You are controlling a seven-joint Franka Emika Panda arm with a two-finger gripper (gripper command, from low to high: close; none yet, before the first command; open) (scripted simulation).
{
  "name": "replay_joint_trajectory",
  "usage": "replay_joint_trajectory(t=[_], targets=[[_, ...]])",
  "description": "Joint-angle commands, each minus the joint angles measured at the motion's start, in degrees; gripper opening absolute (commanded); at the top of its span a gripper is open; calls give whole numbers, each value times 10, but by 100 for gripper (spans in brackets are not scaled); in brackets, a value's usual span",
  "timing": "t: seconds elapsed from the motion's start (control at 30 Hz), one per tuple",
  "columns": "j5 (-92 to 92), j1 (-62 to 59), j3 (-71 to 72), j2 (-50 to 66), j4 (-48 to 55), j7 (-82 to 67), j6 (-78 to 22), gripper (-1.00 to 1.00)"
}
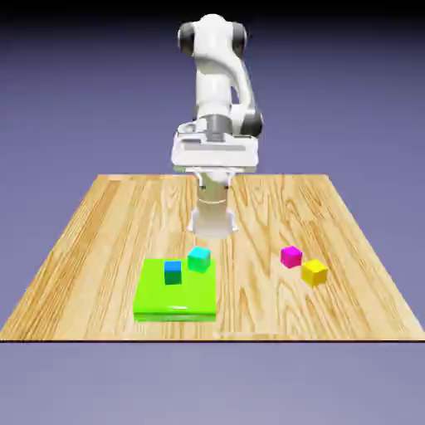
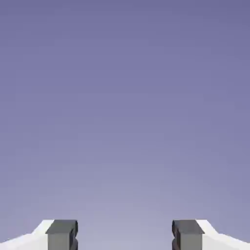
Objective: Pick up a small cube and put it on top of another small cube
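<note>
The small magenta-pink cube [image 1: 290,256] rests on the wooden table toward the exterior view's right, with a yellow cube [image 1: 314,271] just beside it on the near right. A teal cube [image 1: 198,259] sits at the far edge of a bright green pad [image 1: 174,303]. My gripper [image 1: 212,222] hangs above the table's middle, behind the teal cube and well left of the magenta cube, touching nothing. In the hand view the gripper [image 2: 124,235] is open, both grey fingertips [image 2: 62,234] wide apart with only the blue-violet backdrop between them; no cube shows there.
A small cube with a blue top and dark green sides [image 1: 173,271] stands on the green pad close to the teal cube. The table's [image 1: 108,224] near edge runs just in front of the pad.
</note>
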Motion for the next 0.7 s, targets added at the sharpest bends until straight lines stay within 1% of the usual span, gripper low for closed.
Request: replay_joint_trajectory(t=[0.0, 0.67], targets=[[-5, -4, 15, 21, 9, 10, -20, 0], [-101, -81, 325, 436, 187, 209, -411, 0]])
